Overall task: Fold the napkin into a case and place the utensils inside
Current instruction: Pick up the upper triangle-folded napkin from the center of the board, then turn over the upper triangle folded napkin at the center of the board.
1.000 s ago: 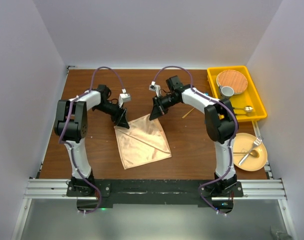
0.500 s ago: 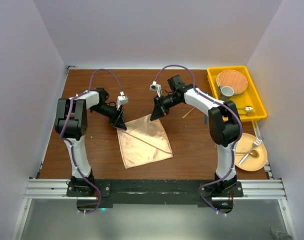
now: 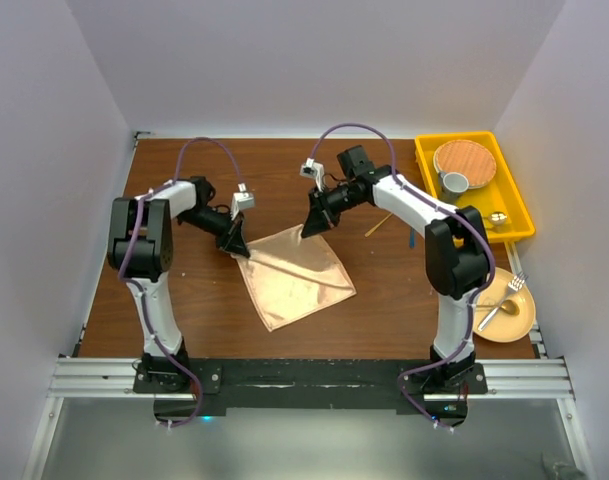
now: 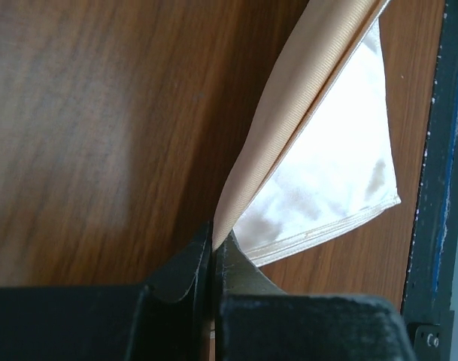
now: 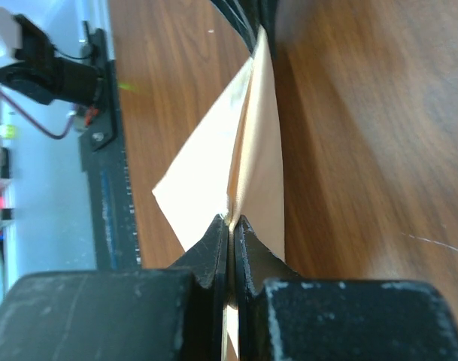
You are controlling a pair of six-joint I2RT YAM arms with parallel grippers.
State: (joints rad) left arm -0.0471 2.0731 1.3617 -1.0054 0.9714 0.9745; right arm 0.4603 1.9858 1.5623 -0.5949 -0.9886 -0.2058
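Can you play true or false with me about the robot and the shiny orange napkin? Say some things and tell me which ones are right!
1. The left fingers and the right fingers each pinch the napkin. True.
2. The napkin lies inside the yellow bin. False: it is on the brown table, between the two arms.
3. A fork rests on the round yellow plate. True.
4. The left fingers are wide open. False: they are shut on the napkin's edge.
5. A cup sits in the yellow bin. True.
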